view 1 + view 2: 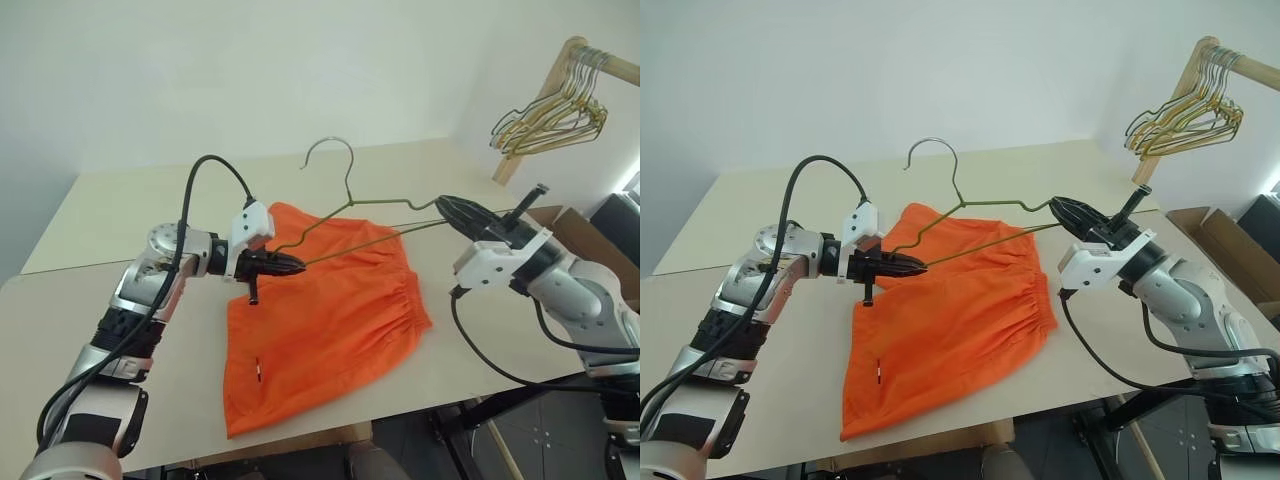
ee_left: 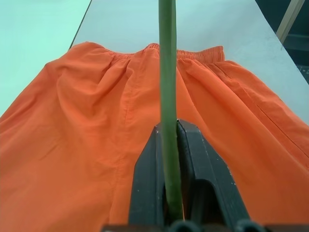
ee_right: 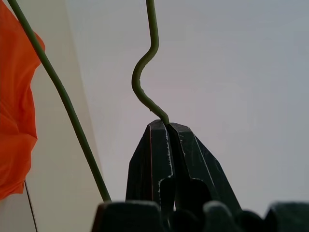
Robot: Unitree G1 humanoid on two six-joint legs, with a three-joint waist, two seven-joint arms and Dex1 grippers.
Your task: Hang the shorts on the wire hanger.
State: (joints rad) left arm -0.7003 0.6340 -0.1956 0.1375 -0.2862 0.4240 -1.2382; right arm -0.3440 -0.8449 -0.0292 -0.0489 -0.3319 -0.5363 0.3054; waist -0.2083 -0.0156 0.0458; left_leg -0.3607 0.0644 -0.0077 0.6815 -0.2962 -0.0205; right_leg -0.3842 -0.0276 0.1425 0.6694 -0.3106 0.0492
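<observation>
The orange shorts (image 1: 320, 320) lie flat on the table (image 1: 120, 210), elastic waistband toward the right. Above them hangs the thin olive wire hanger (image 1: 352, 205), hook up, held at both ends. My left gripper (image 1: 297, 265) is shut on the hanger's left end; in the left wrist view the wire (image 2: 168, 96) runs up between the closed black fingers (image 2: 203, 169), with the shorts (image 2: 87, 135) below. My right gripper (image 1: 443, 205) is shut on the right end, and the right wrist view shows the bent wire (image 3: 145, 72) pinched at the fingertips (image 3: 159, 140).
A bunch of yellowish and grey wire hangers (image 1: 555, 115) hangs on a wooden rail (image 1: 600, 62) at the back right. A cardboard box (image 1: 590, 240) stands beside the table's right edge. A pale wall rises behind the table.
</observation>
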